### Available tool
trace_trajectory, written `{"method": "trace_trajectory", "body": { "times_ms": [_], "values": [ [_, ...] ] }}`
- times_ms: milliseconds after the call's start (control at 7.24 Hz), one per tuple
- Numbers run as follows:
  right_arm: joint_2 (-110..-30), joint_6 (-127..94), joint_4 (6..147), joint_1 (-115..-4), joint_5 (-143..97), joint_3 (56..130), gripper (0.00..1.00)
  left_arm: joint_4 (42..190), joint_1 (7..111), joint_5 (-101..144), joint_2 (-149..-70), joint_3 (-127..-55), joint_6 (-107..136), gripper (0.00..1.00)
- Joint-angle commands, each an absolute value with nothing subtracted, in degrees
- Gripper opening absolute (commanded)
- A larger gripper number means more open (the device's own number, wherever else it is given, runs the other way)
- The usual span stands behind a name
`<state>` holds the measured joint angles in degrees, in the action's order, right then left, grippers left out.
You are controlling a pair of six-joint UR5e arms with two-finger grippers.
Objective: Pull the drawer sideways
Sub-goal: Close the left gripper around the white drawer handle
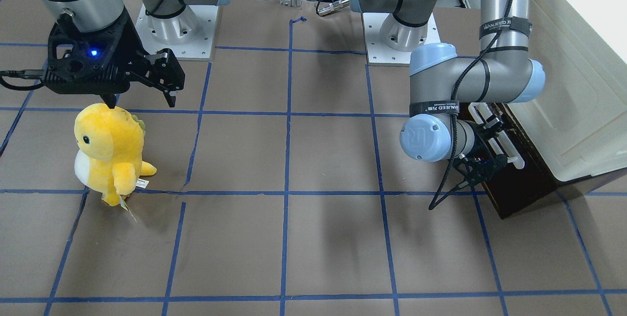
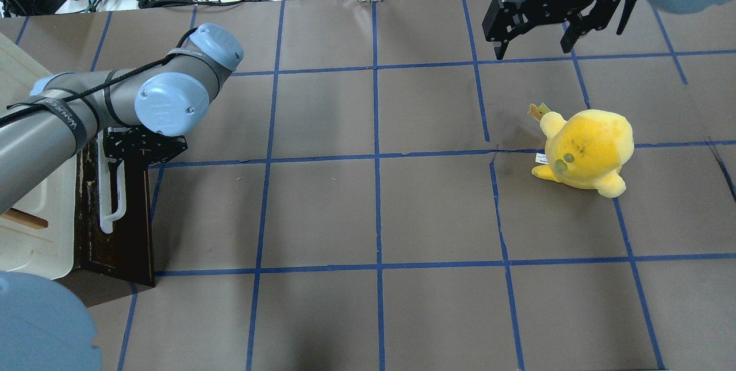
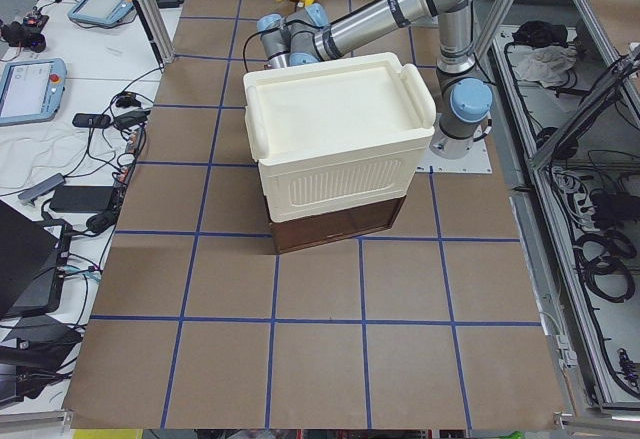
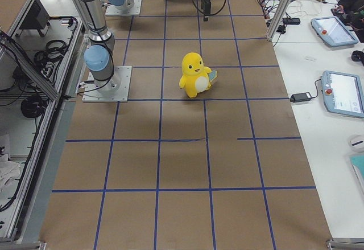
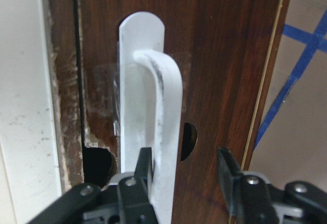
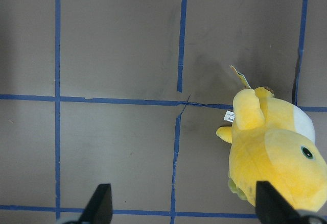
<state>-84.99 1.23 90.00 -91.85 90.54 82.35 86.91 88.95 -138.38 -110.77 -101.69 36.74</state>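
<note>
Drawer [image 2: 123, 233] is sitting at the table's left end, low under the cream cabinet [image 3: 340, 149], w/ its dark front facing the table's middle and looking shut or nearly so. We're lining up the left gripper [image 5: 184, 153] on its white bar handle [image 5: 153, 106]. The jaws are standing apart w/ the bar between them, close against one finger, not clamped yet. Next, we reckon: closing squarely on the bar, then pulling straight along the drawer's travel w/o twisting, so the cabinet isn't dragging along. Right gripper [image 2: 537, 37] is hanging near the yellow plush toy [image 2: 586, 149], jaws apart, holding nothing.
</note>
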Motion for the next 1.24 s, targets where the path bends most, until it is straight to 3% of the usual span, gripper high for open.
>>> {"method": "trace_trajectory", "body": {
  "times_ms": [0, 1105],
  "values": [
    [-84.99, 1.23, 90.0, -91.85, 90.61, 82.35, 1.0, 87.62, 88.86, -138.43, -110.57, -101.69, 36.74, 0.52],
    [-84.99, 1.32, 90.0, -91.85, 90.61, 82.35, 1.0, 87.63, 88.51, -138.34, -110.83, -101.69, 36.83, 0.44]
  ]
}}
